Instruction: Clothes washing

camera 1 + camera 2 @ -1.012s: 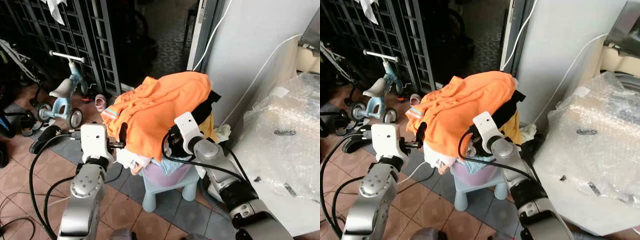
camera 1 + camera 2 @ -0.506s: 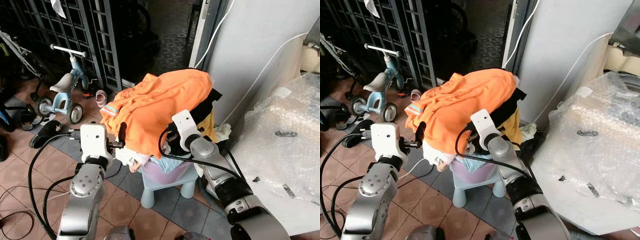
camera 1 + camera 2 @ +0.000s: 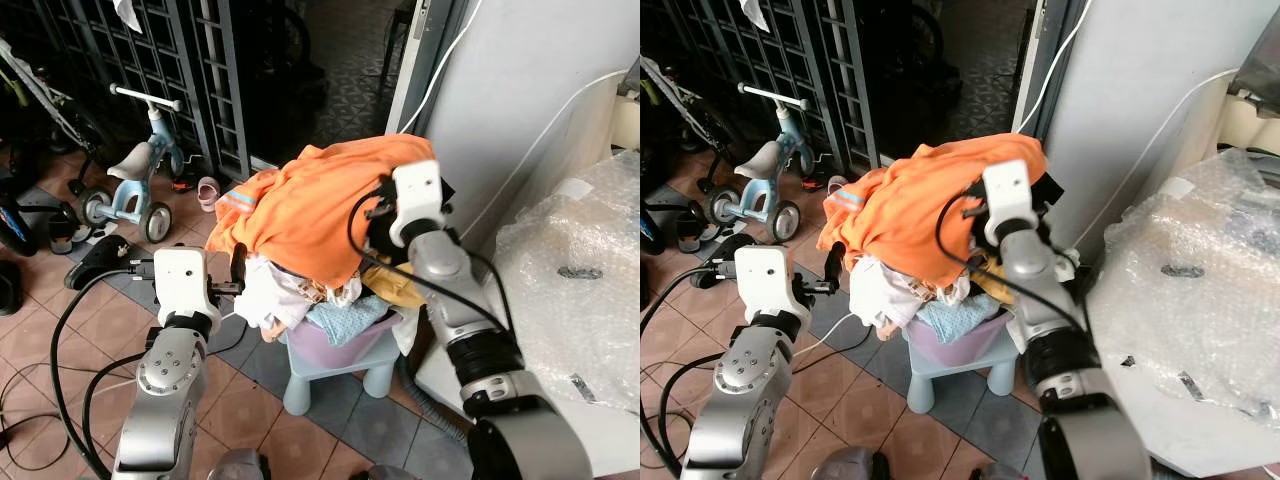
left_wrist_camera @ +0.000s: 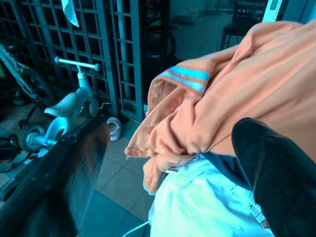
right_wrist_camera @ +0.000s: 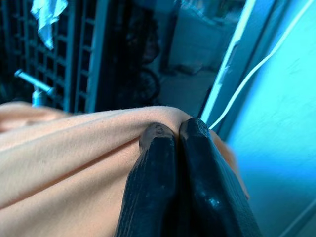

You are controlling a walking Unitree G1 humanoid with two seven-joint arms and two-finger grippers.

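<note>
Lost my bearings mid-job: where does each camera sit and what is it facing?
Left and right eye views: on the head, looking down at the orange cotton shirt heaped on the purple plastic basket; both silver arms show.
Left wrist view: along the open left claw toward that shirt and a blue toddler tricycle.
Right wrist view: along the right claw, pinching the shirt.
All share the shirt.

Soft daylight lit the head views evenly, with the grille at ten o'clock sunk in shadow. The right wrist view carried a strong blue cast, its near black fingers blurred.
</note>
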